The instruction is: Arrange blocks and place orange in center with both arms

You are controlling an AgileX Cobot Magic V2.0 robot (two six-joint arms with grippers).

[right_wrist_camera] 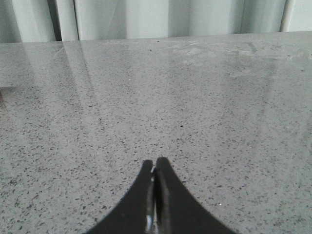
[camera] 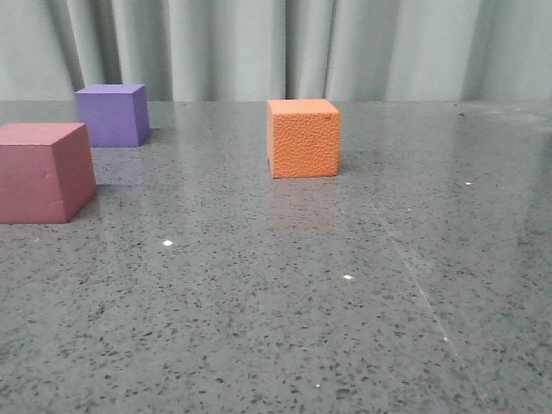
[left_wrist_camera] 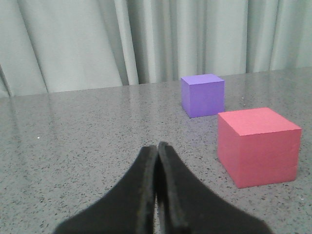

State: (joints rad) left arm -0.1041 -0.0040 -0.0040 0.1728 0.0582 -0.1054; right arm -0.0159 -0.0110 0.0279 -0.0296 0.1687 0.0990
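Observation:
The orange cube (camera: 304,138), pebbled on its faces, stands alone near the middle of the table in the front view. A purple cube (camera: 112,115) sits at the far left, and a pink-red cube (camera: 45,172) stands nearer, at the left edge. In the left wrist view my left gripper (left_wrist_camera: 157,146) is shut and empty, with the pink-red cube (left_wrist_camera: 257,146) and purple cube (left_wrist_camera: 203,95) ahead and off to one side. My right gripper (right_wrist_camera: 154,161) is shut and empty over bare table; only a sliver of the orange cube shows at the left edge of its view. Neither gripper appears in the front view.
The grey speckled table (camera: 285,293) runs back to a pale pleated curtain (camera: 276,47). A faint straight seam (camera: 423,293) crosses the surface at the right.

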